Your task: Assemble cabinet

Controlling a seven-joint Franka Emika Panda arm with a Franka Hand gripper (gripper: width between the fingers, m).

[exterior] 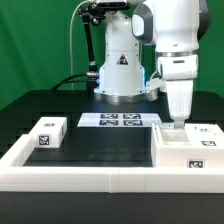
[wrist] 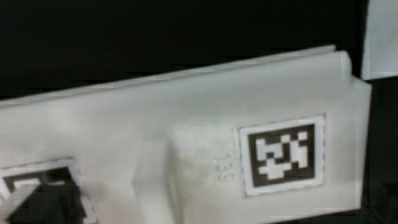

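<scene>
Exterior view only: the gripper (exterior: 177, 122) itself, pointing straight down from the white arm, jaws spread wide and holding nothing. Directly beneath it, the cabinet (exterior: 186, 152), a blocky white unit lying on the black table (exterior: 100, 150) against the rim (exterior: 90, 182). Cannot tell whether the fingertips touch it. Also only there: a box (exterior: 48, 133), small, white and tagged, well apart from the gripper toward the exterior view's left, with bare table between. Behind the gripper and toward that same side, the marker board (exterior: 120, 120), flat on the table. Beyond it, the arm's base (exterior: 120, 72) before a green curtain.

Wrist view only: the close surface under the gripper. Fills most of the picture with the cabinet (wrist: 160, 125), seen slantwise, a stepped ridge running across its white face. Shows one tag (wrist: 281, 155) whole, a black square with a white pattern, and a second tag (wrist: 36, 198) cut by the picture's edge. Past the cabinet's edge, black table (wrist: 143, 40), and at one corner a white scrap (wrist: 379, 35) too cropped to name.

Open way down from gripper to cabinet. Around the cabinet, only the rim, hemming it on the near side and toward the exterior view's right.
</scene>
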